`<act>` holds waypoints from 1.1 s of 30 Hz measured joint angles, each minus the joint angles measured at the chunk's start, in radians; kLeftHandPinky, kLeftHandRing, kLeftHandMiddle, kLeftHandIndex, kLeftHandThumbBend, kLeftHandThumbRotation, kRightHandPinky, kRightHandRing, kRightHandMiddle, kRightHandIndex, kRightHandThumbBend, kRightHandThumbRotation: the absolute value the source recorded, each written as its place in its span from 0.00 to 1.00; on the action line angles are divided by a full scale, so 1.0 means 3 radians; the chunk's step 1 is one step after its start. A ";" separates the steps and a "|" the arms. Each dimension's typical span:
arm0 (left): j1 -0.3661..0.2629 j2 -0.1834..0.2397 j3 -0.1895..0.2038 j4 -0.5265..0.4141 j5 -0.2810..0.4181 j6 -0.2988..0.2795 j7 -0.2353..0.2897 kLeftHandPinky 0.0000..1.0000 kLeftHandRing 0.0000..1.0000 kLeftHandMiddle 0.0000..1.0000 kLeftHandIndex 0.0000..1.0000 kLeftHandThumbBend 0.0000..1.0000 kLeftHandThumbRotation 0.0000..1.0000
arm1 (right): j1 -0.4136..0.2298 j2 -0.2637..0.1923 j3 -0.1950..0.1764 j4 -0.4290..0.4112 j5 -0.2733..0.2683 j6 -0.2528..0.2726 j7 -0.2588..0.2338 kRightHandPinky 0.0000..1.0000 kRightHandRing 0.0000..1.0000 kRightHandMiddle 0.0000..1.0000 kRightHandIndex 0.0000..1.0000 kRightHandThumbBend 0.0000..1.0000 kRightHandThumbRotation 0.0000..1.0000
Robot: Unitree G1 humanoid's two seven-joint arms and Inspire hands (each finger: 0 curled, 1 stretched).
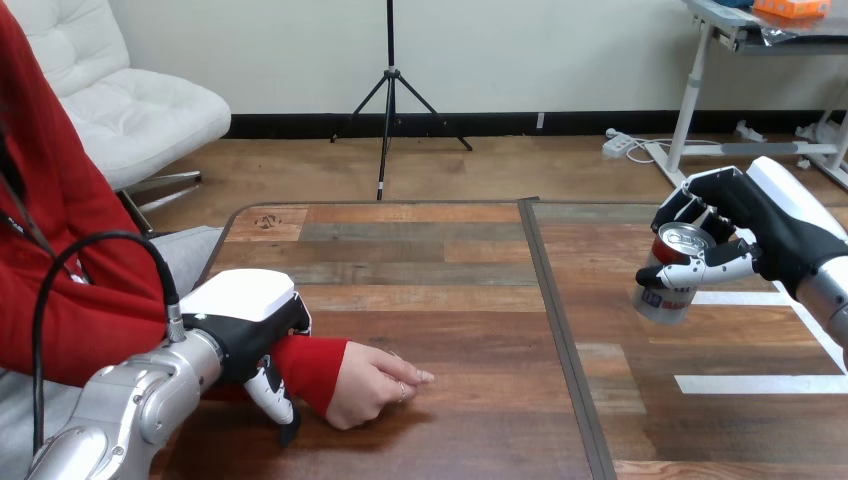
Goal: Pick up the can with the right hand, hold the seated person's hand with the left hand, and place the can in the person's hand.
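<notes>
We're up at head height, looking forward and down across the bench [440, 300]. Close in: the left hand [245, 320] sits nearest the lens, bench running away beyond its fingers [272, 388].

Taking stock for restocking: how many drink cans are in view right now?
1. The silver drink can with red and blue print is tilted, at the wooden table's right side, gripped by the fingers of the right hand. None seems hidden.

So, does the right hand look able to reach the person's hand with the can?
Probably yes: the right hand holds the can, and the table between it and the person's hand is bare. But that hand lies knuckles up, fingers curled, offering no palm yet.
</notes>
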 measured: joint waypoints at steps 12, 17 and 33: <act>0.0035 0.0000 0.0023 -0.0006 -0.0206 -0.0040 0.0017 0.18 0.24 0.31 0.31 0.79 0.00 | 0.0000 0.0000 -0.0003 -0.0042 0.0009 0.0001 0.0001 0.43 0.40 0.46 0.49 0.75 0.00; 0.0091 0.0006 0.0059 -0.0064 -0.0291 -0.0030 0.0020 0.18 0.25 0.32 0.32 0.80 0.00 | 0.0000 0.0000 -0.0003 -0.0047 0.0009 0.0002 0.0002 0.43 0.41 0.46 0.49 0.74 0.00; 0.0367 -0.0020 0.0232 -0.0414 -0.0524 0.0087 0.0039 0.19 0.25 0.32 0.32 0.78 0.00 | -0.0007 0.0005 0.0000 -0.0047 0.0005 0.0036 0.0002 0.40 0.39 0.45 0.48 0.75 0.00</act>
